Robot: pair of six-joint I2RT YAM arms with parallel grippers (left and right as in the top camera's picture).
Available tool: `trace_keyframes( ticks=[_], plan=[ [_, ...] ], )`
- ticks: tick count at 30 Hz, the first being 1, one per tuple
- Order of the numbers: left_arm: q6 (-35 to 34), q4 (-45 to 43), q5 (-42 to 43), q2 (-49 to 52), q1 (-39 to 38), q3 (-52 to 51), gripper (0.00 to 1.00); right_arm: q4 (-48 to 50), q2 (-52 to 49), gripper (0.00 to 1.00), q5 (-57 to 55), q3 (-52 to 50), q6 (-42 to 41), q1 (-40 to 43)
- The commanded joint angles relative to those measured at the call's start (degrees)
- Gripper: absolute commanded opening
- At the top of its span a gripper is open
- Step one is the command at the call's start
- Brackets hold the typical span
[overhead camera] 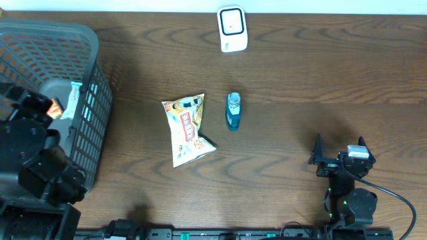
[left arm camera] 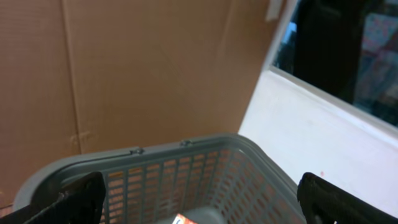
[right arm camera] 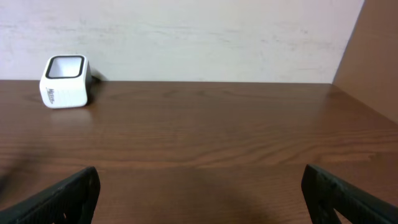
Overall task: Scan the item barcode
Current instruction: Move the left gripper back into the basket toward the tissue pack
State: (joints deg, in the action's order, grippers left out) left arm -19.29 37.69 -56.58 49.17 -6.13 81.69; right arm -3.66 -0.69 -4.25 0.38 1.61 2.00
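The white barcode scanner [overhead camera: 233,29] stands at the table's far edge and also shows in the right wrist view as the scanner [right arm camera: 64,82] at far left. A yellow snack bag [overhead camera: 187,130] and a small blue bottle [overhead camera: 233,111] lie mid-table. My left gripper [left arm camera: 202,208] is open above the grey basket [left arm camera: 155,152], with nothing between its fingers. An orange-and-white packet [left arm camera: 183,219] peeks up below it. My right gripper [overhead camera: 340,143] rests open and empty near the front right, well clear of both table items.
The grey basket [overhead camera: 93,80] fills the left side, holding an orange item [overhead camera: 53,107] and a white-teal packet [overhead camera: 72,100]. The left arm [overhead camera: 27,147] covers its front part. A cardboard wall [left arm camera: 124,74] stands behind the basket.
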Motion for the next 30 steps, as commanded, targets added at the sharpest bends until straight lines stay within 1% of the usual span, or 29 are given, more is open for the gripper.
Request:
trace_keyframes(
  ticks=[1, 5, 9, 13, 15, 16, 20, 25, 28, 30],
  plan=[
    [0.0, -1.2, -1.6, 0.3, 2.1, 1.2, 0.98, -0.2, 0.3, 0.99, 0.3, -0.1, 0.6, -0.3],
    [0.0, -2.4, -1.6, 1.7, 4.6, 1.2, 0.98, -0.2, 0.3, 0.99, 0.3, -0.1, 0.6, -0.3],
    [0.3, -1.8, -1.1, 4.9, 8.3, 1.2, 0.98, -0.2, 0.3, 0.99, 0.3, -0.1, 0.6, -0.3],
    [1.0, 2.1, 3.3, 9.6, 13.0, 1.2, 0.98, -0.2, 0.3, 0.99, 0.3, -0.1, 0.6, -0.3],
    [0.9, 3.6, 7.3, 12.3, 15.8, 1.2, 0.98, -0.2, 0.3, 0.99, 0.3, -0.1, 0.6, -0.3],
    [-0.2, 4.8, 11.1, 14.3, 18.1, 1.2, 0.98, -0.2, 0.3, 0.99, 0.3, -0.1, 0.6, -0.3],
    [-6.1, 9.9, 20.1, 19.8, 24.7, 1.2, 0.98, -0.2, 0.3, 0.99, 0.3, -0.1, 0.6, -0.3],
    [-6.5, 13.5, 33.0, 27.1, 31.8, 1.2, 0.98, -0.2, 0.3, 0.99, 0.3, -0.1, 0.6, -0.3],
    [-6.4, 14.0, 35.3, 31.2, 33.9, 1.2, 0.98, -0.2, 0.3, 0.99, 0.3, -0.1, 0.6, -0.3],
    [-4.2, 13.6, 35.4, 33.7, 34.1, 1.2, 0.98, -0.2, 0.3, 0.99, 0.3, -0.1, 0.6, -0.3]
  ],
)
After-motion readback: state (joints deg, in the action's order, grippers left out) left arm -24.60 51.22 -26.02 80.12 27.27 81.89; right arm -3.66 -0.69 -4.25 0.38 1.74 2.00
